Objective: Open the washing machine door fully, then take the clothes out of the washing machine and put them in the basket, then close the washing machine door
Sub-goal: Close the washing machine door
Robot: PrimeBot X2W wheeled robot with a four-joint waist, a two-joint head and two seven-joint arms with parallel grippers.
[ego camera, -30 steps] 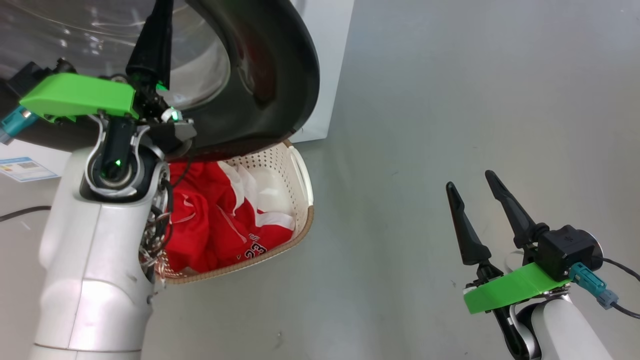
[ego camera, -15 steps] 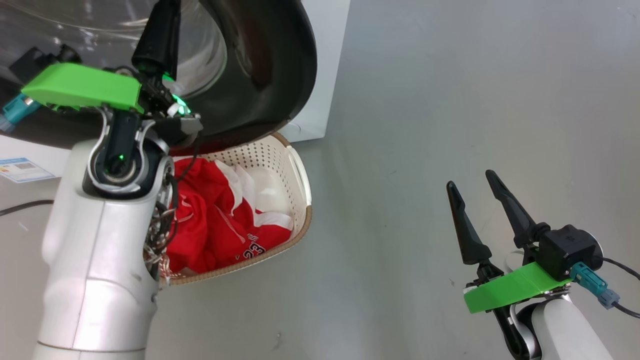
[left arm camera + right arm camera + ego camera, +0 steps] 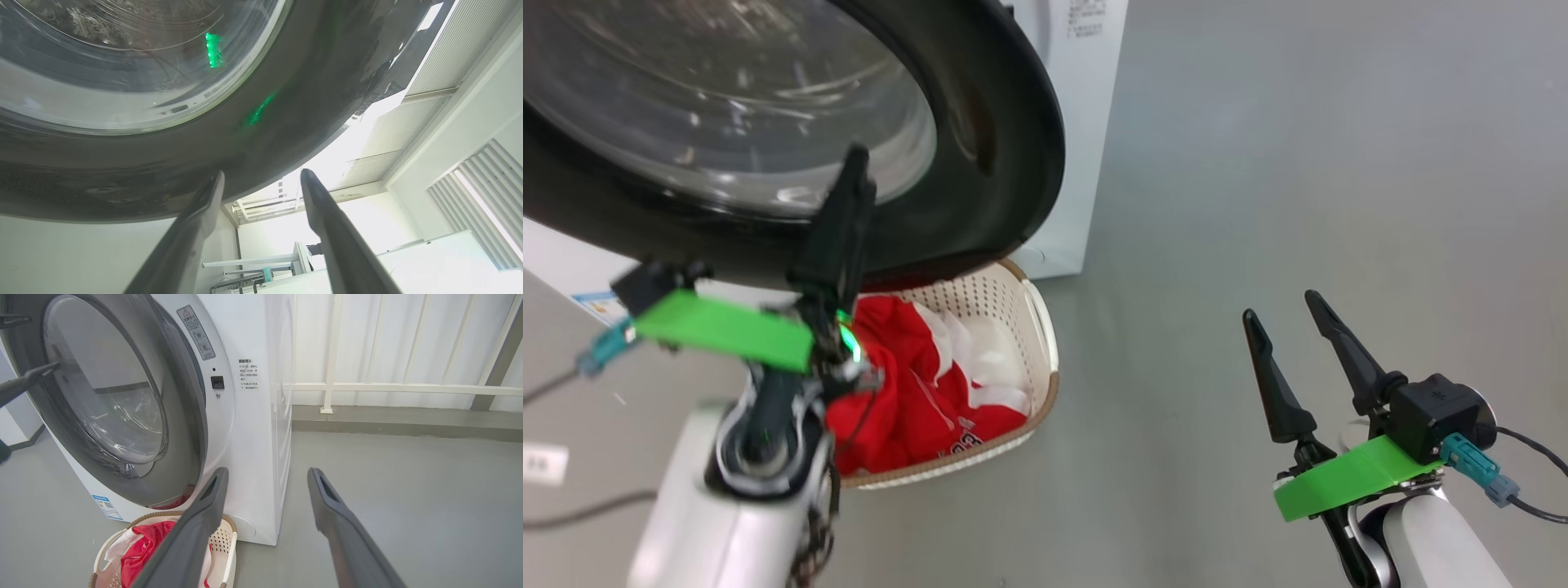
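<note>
The washing machine door (image 3: 980, 163), a black ring around bulging glass, fills the upper left and stands ajar on the white washing machine (image 3: 253, 428). It is not latched. My left gripper (image 3: 263, 173) is open and empty, its fingertips just under the door's black ring (image 3: 286, 102). In the head view the left gripper (image 3: 854, 163) points up in front of the glass. Red and white clothes (image 3: 915, 392) lie in the cream basket (image 3: 1041, 359) on the floor below the door. At the lower right my right gripper (image 3: 1278, 306) hangs open and empty over bare floor.
Grey floor (image 3: 1258, 163) stretches to the right of the machine. A white railing (image 3: 388, 388) runs along the wall behind it. A blue label (image 3: 104, 504) sits at the machine's lower corner. Cables trail on the floor at the left (image 3: 572, 510).
My left gripper has opened and drawn back from the door's glass. The head camera has shifted. The right arm is as it was.
</note>
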